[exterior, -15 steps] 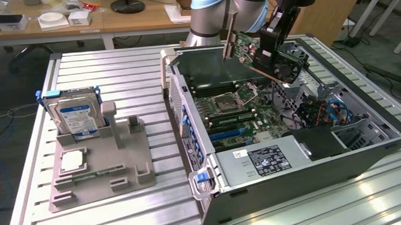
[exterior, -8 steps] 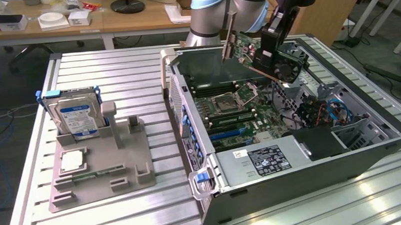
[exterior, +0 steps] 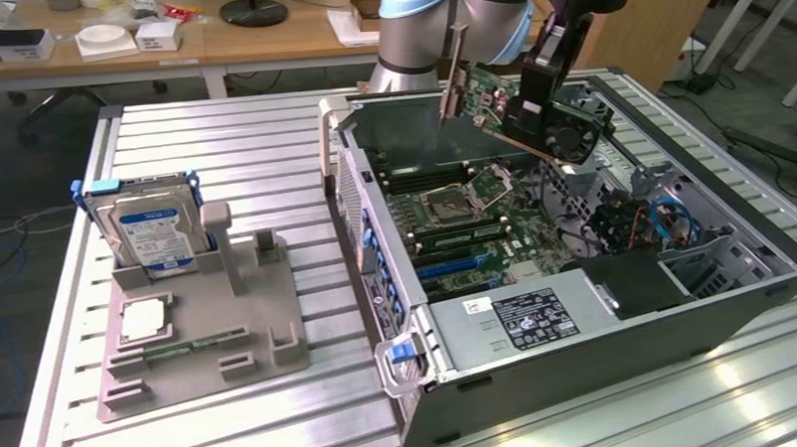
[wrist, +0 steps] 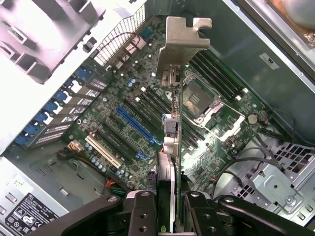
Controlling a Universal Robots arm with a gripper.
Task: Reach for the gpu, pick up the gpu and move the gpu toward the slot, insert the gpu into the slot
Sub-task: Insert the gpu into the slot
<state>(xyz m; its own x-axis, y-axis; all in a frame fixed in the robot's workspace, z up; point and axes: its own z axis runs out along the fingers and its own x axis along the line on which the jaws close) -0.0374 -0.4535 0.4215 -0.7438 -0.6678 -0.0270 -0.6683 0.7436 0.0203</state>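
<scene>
The gpu (exterior: 490,99) hangs in the air over the far end of the open computer case (exterior: 616,345), above the motherboard (exterior: 478,221) and touching neither. It is tilted, with its silver bracket (exterior: 449,71) toward the exterior view's left and its black fan (exterior: 576,130) toward the exterior view's right. The gripper (exterior: 538,104) holds it from above. In the wrist view the card sits edge-on between the two fingers (wrist: 142,211), which are clamped on its edge. Below it, the blue slot (wrist: 135,125) on the motherboard is unoccupied. On the tabletop (exterior: 236,140), near its edge at the exterior view's left, a grey holder (exterior: 230,329) carries a blue-labelled hard drive (exterior: 153,227) standing upright and a square processor chip (exterior: 147,319) lying flat.
</scene>
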